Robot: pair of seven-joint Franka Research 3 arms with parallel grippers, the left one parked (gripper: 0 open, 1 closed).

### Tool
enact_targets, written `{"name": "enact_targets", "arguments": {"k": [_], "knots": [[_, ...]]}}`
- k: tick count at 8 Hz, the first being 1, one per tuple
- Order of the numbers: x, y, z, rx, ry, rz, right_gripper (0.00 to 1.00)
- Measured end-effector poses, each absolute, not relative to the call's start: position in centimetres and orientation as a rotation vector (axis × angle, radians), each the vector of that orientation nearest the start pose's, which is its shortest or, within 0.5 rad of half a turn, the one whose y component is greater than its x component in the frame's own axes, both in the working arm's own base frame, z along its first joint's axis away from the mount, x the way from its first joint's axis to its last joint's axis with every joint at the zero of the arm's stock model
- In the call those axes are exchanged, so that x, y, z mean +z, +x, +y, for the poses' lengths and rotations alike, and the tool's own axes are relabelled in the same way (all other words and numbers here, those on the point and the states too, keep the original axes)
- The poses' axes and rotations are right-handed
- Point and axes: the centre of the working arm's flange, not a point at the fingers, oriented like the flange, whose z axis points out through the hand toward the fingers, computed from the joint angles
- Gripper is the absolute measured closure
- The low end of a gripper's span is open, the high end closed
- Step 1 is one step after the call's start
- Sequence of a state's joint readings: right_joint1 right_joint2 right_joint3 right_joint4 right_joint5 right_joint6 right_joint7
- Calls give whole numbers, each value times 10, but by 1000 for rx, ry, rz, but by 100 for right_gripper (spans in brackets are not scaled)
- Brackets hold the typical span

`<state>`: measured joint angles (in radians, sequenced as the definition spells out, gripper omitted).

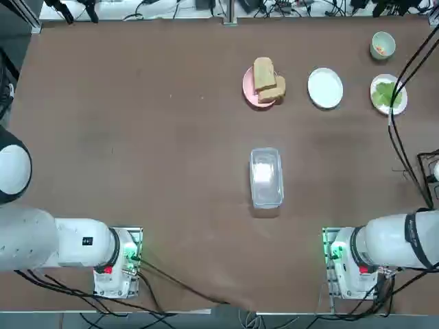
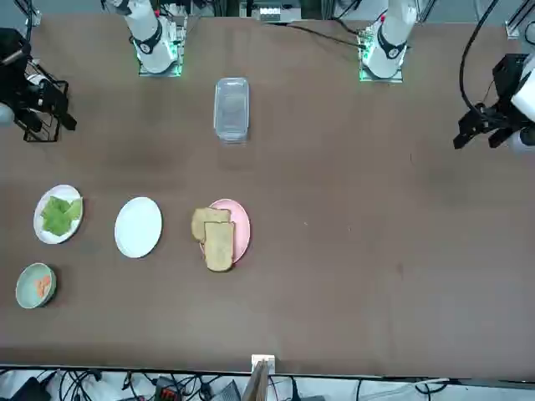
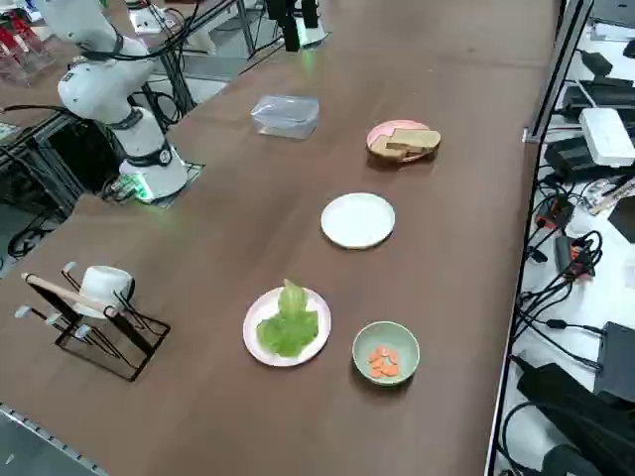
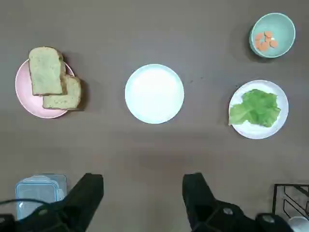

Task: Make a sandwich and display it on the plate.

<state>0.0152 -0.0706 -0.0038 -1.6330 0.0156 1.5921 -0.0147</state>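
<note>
No sandwich is in view. Two tan toast slices [image 4: 50,77] lie overlapping on a pink plate [image 4: 29,104], also seen from above as toast slices [image 1: 266,79]. The plain white plate [image 4: 154,93] [image 1: 325,88] stands bare beside it. A lettuce leaf [image 4: 256,107] rests on another white plate, and orange pieces sit in a pale-green cup [image 4: 272,35]. My right gripper [image 4: 143,183] shows in the wrist view and at the top of the right side view. It hangs high over the table, on the robot's side of the white plate. It is open with nothing between its fingers [image 4: 89,193].
A clear lidded plastic container [image 1: 266,177] lies mid-table, nearer the robot than the plates. A black wire rack [image 3: 94,317] with a white cup stands at the table's right edge. Cables hang along that side.
</note>
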Motion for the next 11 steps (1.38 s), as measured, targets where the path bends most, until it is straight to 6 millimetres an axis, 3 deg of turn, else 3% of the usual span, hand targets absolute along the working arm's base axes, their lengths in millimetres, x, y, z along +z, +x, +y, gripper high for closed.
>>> {"name": "enact_targets", "arguments": {"k": [3, 6, 8, 11], "knots": [[629, 539, 10, -34, -3119, -44, 0], [606, 571, 41, -126, -3048, -85, 0], [573, 595, 58, -103, -3034, -128, 1], [506, 637, 108, 7, -2997, -357, 0]]}}
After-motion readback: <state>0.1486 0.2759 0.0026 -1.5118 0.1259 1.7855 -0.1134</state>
